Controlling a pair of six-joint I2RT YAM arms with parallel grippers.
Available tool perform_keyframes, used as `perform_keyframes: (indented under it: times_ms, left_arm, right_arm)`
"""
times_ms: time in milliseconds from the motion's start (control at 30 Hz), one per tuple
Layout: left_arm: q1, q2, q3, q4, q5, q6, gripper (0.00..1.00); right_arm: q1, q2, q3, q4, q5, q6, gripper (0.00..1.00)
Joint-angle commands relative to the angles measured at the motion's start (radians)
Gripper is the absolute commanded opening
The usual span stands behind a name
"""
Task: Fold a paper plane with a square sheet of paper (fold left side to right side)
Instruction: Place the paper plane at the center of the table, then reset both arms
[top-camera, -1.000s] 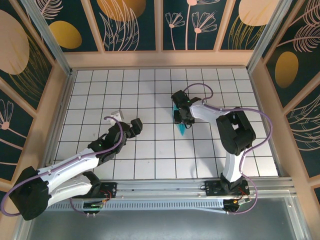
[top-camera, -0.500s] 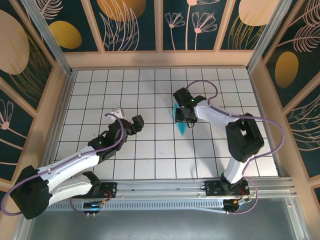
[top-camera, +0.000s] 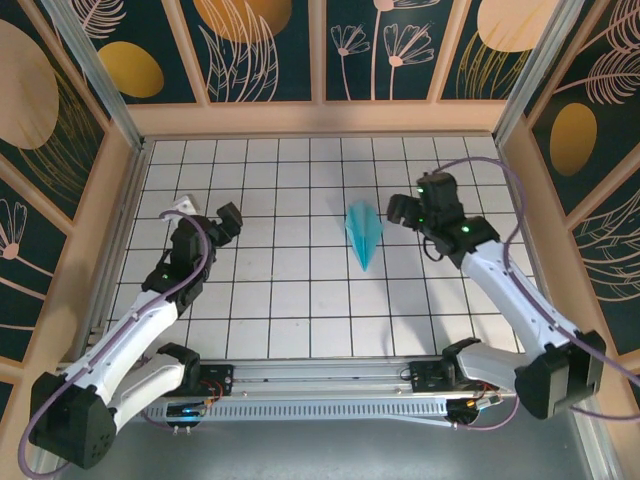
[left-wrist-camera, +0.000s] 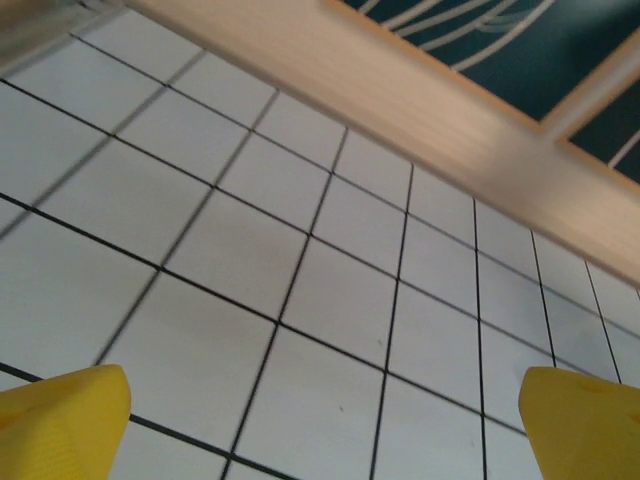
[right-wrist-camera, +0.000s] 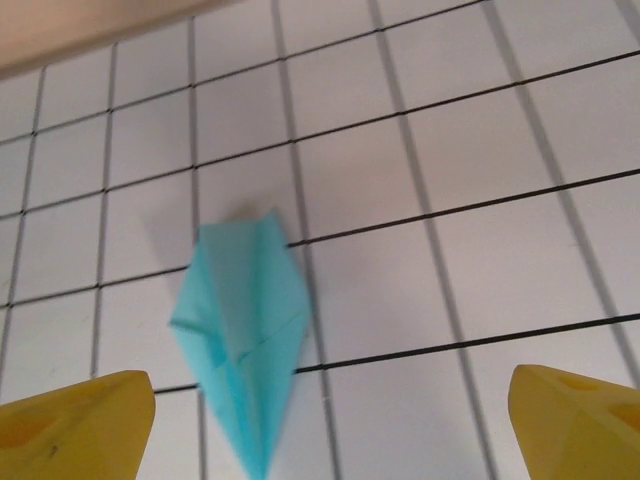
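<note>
The square sheet of paper now lies as a turquoise paper plane (top-camera: 363, 235), a slim creased dart flat on the white grid table with its point toward the near edge. My right gripper (top-camera: 415, 202) hovers about one tile to its right, open and apart from it. In the right wrist view the paper plane (right-wrist-camera: 245, 345) lies on the tiles nearer the left yellow fingertip (right-wrist-camera: 75, 430), with my right gripper (right-wrist-camera: 330, 430) wide open above it. My left gripper (top-camera: 207, 212) is far to the left, open over bare tiles (left-wrist-camera: 320, 430).
The white grid table (top-camera: 300, 300) is boxed in by wooden walls (top-camera: 320, 118) on three sides, with a metal rail (top-camera: 330, 375) along the near edge. The left gripper points toward the wooden wall (left-wrist-camera: 430, 110) at the back left.
My right gripper opened, let go of the paper plane and drew back to the right. The plane now lies flat and uncovered. My left arm swung away to the left.
</note>
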Motion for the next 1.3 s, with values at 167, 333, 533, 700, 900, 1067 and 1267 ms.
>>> perform_keyframes:
  times_ms: [167, 333, 533, 700, 900, 1067, 1267]
  left_arm:
    - [0.016, -0.09, 0.021, -0.007, -0.182, 0.136, 0.99]
    - [0.016, -0.139, -0.032, 0.042, -0.241, 0.195, 0.99]
    - [0.016, -0.159, -0.215, 0.256, -0.347, 0.349, 0.99]
    - [0.016, -0.113, -0.306, 0.385, -0.399, 0.424, 0.99]
    - [0.017, -0.06, -0.325, 0.417, -0.393, 0.425, 0.99]
    - [0.019, -0.05, -0.323, 0.43, -0.386, 0.432, 0.99]
    - [0.022, -0.028, -0.321, 0.44, -0.389, 0.447, 0.99]
  right_arm:
    - [-0.144, -0.219, -0.2, 0.26, 0.03, -0.112, 0.99]
    - [-0.215, -0.282, -0.359, 0.454, 0.137, -0.168, 0.99]
    - [-0.319, -0.247, -0.616, 0.807, 0.207, -0.203, 0.99]
    - [-0.369, -0.107, -0.686, 0.994, 0.18, -0.209, 0.99]
    - [-0.372, 0.017, -0.743, 1.222, 0.124, -0.253, 0.99]
    - [-0.371, 0.079, -0.818, 1.458, 0.047, -0.297, 0.99]
    - [-0.369, 0.176, -0.835, 1.646, -0.04, -0.342, 0.99]
